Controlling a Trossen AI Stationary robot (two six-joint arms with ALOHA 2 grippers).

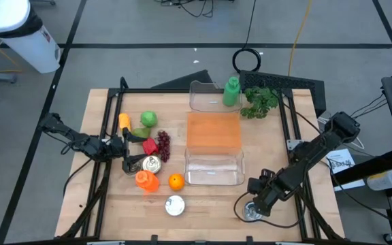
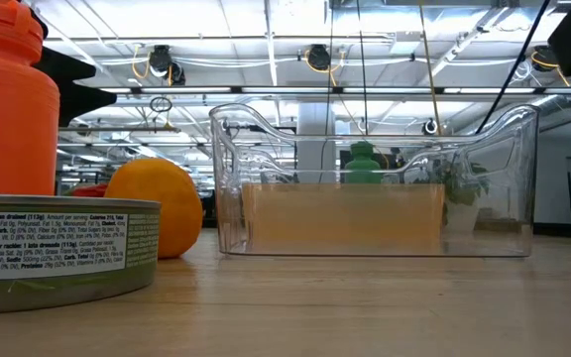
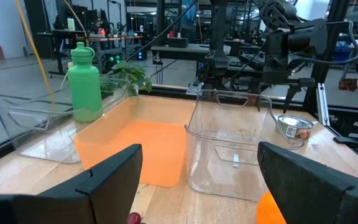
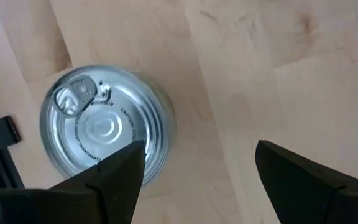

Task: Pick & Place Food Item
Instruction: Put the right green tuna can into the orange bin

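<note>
A silver tin can with a pull tab [image 4: 104,134] stands on its base on the wooden table, near the front right [image 1: 252,213]. My right gripper [image 4: 197,174] hangs open just above it [image 1: 254,201], pointing steeply down. One finger [image 4: 114,177] is over the can's rim; the other is over bare wood. My left gripper [image 1: 123,146] waits open and level at the table's left [image 3: 197,180], beside a cluster of food: green apple [image 1: 148,119], grapes [image 1: 163,144], orange [image 1: 175,182].
Two clear plastic bins [image 1: 214,170] [image 1: 206,95] flank an orange bin [image 1: 213,131] mid-table. A green bottle [image 1: 231,92] and a leafy plant [image 1: 260,102] stand at the far right. A second can [image 1: 175,205] and an orange bottle [image 1: 146,180] sit near the front.
</note>
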